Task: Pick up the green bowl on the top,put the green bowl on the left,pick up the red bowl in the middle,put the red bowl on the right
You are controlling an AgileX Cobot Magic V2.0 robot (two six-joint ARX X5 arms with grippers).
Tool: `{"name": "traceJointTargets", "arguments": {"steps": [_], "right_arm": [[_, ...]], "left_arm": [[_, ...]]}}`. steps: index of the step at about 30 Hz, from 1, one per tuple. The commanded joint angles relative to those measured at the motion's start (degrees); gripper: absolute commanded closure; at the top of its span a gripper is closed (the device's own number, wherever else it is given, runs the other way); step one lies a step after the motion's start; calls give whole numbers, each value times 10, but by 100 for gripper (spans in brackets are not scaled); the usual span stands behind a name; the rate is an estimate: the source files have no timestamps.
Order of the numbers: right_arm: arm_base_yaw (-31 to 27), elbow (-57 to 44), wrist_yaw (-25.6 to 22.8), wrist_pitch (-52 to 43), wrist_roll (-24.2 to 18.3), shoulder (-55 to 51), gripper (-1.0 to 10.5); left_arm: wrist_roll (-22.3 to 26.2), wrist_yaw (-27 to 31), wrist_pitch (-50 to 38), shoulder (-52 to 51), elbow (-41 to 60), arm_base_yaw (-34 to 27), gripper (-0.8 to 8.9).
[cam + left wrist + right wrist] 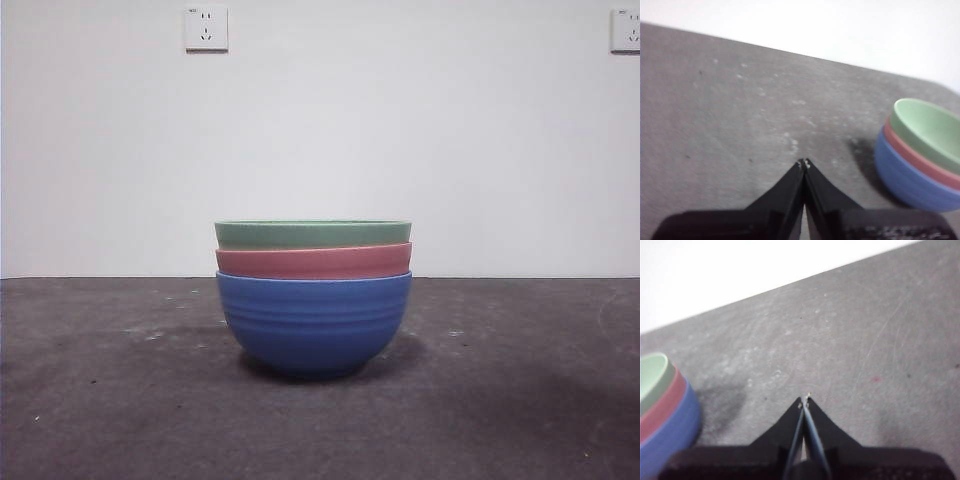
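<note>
Three bowls stand nested in one stack at the middle of the table. The green bowl [312, 234] [927, 131] [651, 375] sits on top. Under it is the red bowl [313, 261] [920, 161] [664, 405], resting inside a blue bowl [314, 322] [905, 180] [675, 437] at the bottom. My left gripper [804, 163] is shut and holds nothing, hovering over bare table off to one side of the stack. My right gripper [805, 401] is also shut and holds nothing, over bare table on the stack's other side. Neither arm shows in the front view.
The table [120, 400] is a dark grey mat with light specks. A white wall rises behind it with two power sockets [206, 28] high up.
</note>
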State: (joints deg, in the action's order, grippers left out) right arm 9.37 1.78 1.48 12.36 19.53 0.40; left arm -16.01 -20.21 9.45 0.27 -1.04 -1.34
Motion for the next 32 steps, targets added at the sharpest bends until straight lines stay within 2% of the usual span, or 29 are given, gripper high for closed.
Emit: {"name": "traceJointTargets", "arguments": {"steps": [1,8,13,19,22,27,32], "right_arm": [[1,-4,0,1,40,0,963],[1,23,1,5,59,7,963],[1,85,1,35,66,45,963],[1,186,2,93,64,128,963],[1,238,8,119,44,175,963],[1,304,70,146,-6,245,963],[1,351,132,168,-46,304,936]], "left_arm": [[-54,-13,0,-1,8,-2,818],[-97,-10,6,2,-12,-2,821],[-97,-5,35,34,-68,-2,821],[-95,-7,48,120,-150,-2,821],[-84,-14,61,177,-198,-2,821],[-31,-79,70,261,-268,-1,821],[-13,-142,93,337,-325,1,805]]}}
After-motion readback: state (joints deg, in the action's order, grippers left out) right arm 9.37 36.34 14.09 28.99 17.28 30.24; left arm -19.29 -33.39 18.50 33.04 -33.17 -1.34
